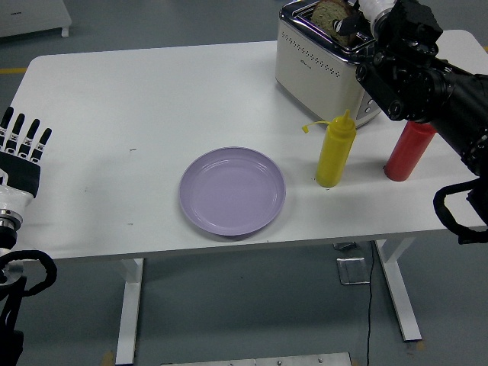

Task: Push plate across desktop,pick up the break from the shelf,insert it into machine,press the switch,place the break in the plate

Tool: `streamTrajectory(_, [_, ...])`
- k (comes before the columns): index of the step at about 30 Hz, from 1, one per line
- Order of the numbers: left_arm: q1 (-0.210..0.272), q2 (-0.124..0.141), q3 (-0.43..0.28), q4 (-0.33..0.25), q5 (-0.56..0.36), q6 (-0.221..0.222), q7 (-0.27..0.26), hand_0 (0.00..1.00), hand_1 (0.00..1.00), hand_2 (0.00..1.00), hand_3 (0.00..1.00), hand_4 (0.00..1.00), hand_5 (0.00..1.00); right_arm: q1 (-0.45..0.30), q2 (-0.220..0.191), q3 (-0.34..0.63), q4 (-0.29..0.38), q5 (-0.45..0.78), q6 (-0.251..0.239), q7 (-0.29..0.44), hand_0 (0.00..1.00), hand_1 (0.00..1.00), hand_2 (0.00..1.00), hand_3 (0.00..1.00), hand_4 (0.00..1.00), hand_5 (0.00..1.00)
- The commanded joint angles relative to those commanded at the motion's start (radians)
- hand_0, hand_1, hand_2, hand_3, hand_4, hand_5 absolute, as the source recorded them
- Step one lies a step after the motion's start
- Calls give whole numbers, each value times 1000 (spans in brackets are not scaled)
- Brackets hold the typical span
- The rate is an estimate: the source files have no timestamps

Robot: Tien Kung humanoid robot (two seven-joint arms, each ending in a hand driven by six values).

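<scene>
Up top, right hand [364, 17] gripping the bread [330, 12] sitting in the toaster [316, 65], left hand [21, 152] resting open-fingered at the table [152, 99] edge, purple plate [232, 191] lying mid-table, grey floor showing beyond.

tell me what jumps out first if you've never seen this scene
The black right hand at the toaster in the far right corner, on a bread slice sticking out of the slot. Next, the purple plate at the near edge, with yellow bottle and red bottle to its right.
</scene>
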Motion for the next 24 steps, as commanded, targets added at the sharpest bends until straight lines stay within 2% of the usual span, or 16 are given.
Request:
streamTrajectory(14, [0,0,-5,2,1,1,0,822,870,944,828,616,998,7,0,-37,6,27,13,20,366,437,485,604,654,173])
streamTrajectory(15, [0,0,-5,2,1,1,0,822,870,944,828,616,998,7,0,-39,7,27,14,22,322,394,465,549,630,157])
streamTrajectory(20, [2,0,-4,3,1,1,0,822,870,944,828,616,998,13,0,-53,16,12,11,27,322,394,465,549,630,157])
streamTrajectory(21, [2,0,-3,3,1,1,0,822,869,944,828,616,998,14,0,-54,17,10,11,27,279,353,443,509,585,139])
streamTrajectory(24, [4,1,-3,3,1,2,0,822,869,944,828,616,998,17,0,-61,22,-1,9,30,279,353,443,509,585,139])
